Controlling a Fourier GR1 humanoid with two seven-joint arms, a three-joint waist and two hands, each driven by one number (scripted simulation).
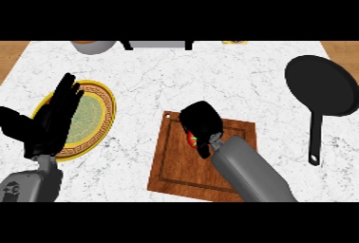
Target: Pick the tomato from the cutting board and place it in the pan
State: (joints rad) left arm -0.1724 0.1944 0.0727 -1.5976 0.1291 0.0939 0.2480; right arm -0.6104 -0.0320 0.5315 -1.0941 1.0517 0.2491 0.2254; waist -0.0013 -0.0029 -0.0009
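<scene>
Head view, nearest first: the right hand (202, 124) comes in from about five o'clock over the wooden cutting board (179, 166), fingers curled down round the red tomato (192, 139), which shows only as a sliver at the hand's lower left edge, above the board's upper middle. At nine o'clock the left hand (52, 121) rests open, fingers straight and pointing up, over a yellow-rimmed plate (98, 118) on the white marble table (210, 80). Farther out, at two o'clock, lies the black pan (321, 85), handle toward the near edge, well apart from the board. At twelve o'clock a grey pot (93, 46) and a dark-framed object (160, 44) sit partly cut off.
</scene>
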